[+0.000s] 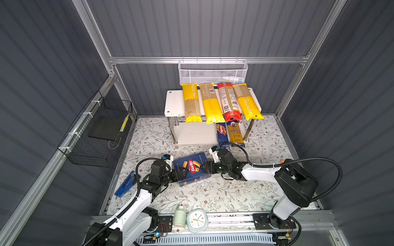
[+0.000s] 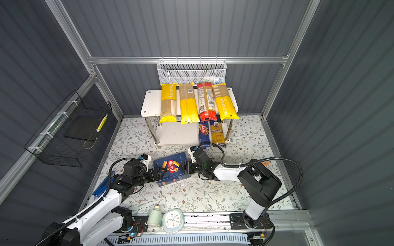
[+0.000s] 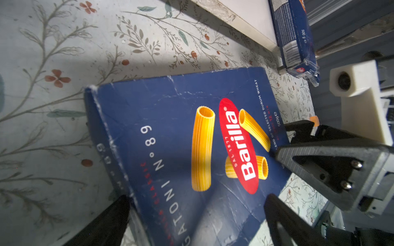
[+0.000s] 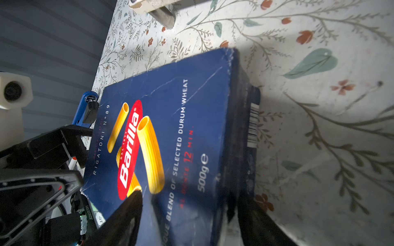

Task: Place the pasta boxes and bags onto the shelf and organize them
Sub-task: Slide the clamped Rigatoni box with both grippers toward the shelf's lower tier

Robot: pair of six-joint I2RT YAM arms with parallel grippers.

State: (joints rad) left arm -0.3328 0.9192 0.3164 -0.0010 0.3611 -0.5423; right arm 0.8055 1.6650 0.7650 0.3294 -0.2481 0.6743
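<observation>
The wide blue Barilla rigatoni box (image 1: pixel 191 168) (image 2: pixel 171 168) lies on the floral table in front of the shelf (image 1: pixel 173 102). My left gripper (image 1: pixel 181 173) (image 3: pixel 197 198) is open around its left end. My right gripper (image 1: pixel 207 167) (image 4: pixel 189 196) straddles the right end, open, with one finger over the top face and a thin gap at the other finger. Three yellow bags (image 1: pixel 191 102) and a red bag (image 1: pixel 229 102) lie across the top tier. On the lower tier lie the narrow Barilla box (image 1: pixel 222 134) and the ankara bag (image 1: pixel 235 133).
A white mesh basket (image 1: pixel 213 72) hangs behind the shelf and a black wire basket (image 1: pixel 100 132) hangs on the left wall. A blue tool (image 1: pixel 125 184) lies at the table's left edge. A clock (image 1: pixel 197 220) and a small bottle (image 1: pixel 179 215) sit on the front rail.
</observation>
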